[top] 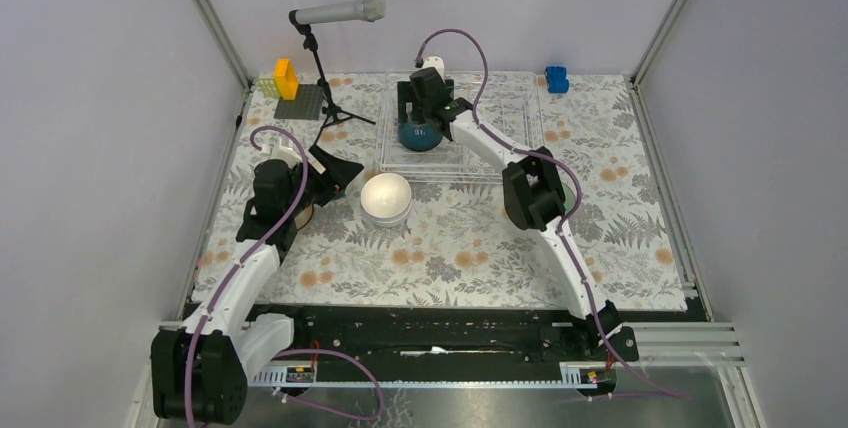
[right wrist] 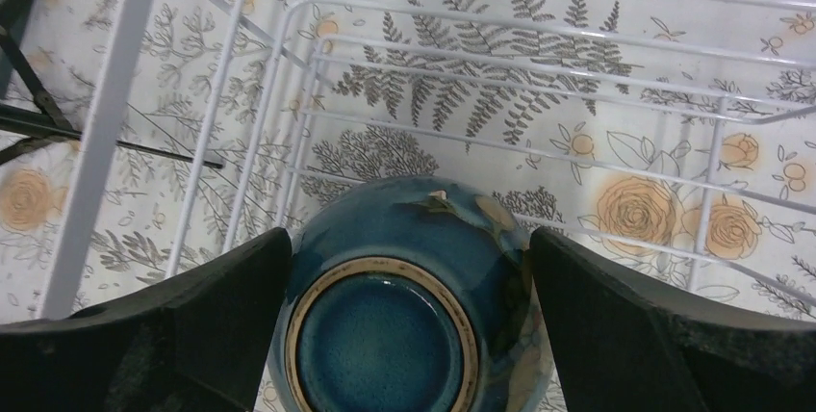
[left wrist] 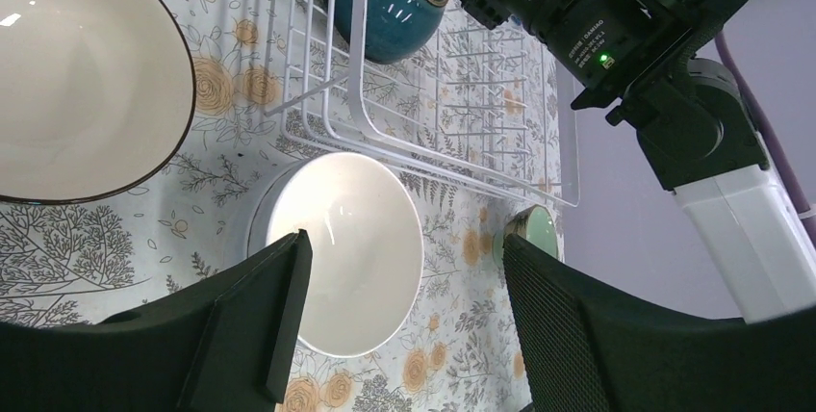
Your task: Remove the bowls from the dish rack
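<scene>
The white wire dish rack [top: 497,174] stands at the back middle of the table. One dark teal-blue bowl [right wrist: 404,335] lies upside down in it, foot ring up. My right gripper [right wrist: 409,248] is open, lowered into the rack with a finger on each side of that bowl [top: 418,136]. A white bowl [top: 386,198] sits upright on the table in front of the rack. My left gripper [left wrist: 404,268] hovers open to the left of it, holding nothing. The left wrist view also shows a cream-lined, dark-rimmed bowl [left wrist: 77,75] and a pale mint green bowl [left wrist: 535,230] on the table.
A microphone [top: 338,13] on a tripod stands at the back left, beside a grey baseplate [top: 301,103] carrying a yellow block [top: 286,78]. A blue block [top: 556,78] lies at the back right. Metal frame posts and grey walls enclose the floral mat.
</scene>
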Action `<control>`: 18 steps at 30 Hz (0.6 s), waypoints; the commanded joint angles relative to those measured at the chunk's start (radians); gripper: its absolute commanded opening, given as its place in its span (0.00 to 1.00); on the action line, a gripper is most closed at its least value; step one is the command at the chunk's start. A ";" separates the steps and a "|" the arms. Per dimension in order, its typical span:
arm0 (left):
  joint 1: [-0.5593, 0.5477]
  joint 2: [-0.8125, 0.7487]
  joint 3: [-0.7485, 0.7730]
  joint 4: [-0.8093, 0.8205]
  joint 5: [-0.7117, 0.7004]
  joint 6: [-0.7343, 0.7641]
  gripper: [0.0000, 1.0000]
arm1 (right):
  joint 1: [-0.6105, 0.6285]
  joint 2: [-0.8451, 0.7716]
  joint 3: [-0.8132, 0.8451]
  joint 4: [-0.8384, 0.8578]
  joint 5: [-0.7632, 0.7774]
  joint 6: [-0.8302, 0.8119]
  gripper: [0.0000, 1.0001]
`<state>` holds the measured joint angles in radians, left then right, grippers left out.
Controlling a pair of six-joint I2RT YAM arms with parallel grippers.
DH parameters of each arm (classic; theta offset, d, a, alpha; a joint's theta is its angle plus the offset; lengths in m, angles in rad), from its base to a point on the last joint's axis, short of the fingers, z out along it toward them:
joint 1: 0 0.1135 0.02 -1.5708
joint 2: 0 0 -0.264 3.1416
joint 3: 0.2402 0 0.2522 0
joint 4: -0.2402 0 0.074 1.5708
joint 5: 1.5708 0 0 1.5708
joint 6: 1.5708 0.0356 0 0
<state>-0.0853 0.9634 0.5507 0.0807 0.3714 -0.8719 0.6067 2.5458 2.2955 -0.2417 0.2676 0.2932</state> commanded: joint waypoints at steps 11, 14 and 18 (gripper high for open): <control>-0.004 -0.020 0.035 0.024 0.023 0.005 0.78 | -0.001 -0.169 -0.162 -0.173 -0.050 0.042 0.89; -0.004 -0.030 0.032 0.019 0.023 0.004 0.78 | -0.002 -0.194 -0.166 -0.198 -0.084 0.058 0.87; -0.004 -0.030 0.035 0.012 0.022 0.005 0.78 | -0.010 -0.195 -0.146 -0.205 -0.112 0.074 0.88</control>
<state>-0.0860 0.9531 0.5507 0.0681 0.3733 -0.8722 0.5953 2.4062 2.1483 -0.3363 0.2268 0.3367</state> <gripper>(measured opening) 0.781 0.880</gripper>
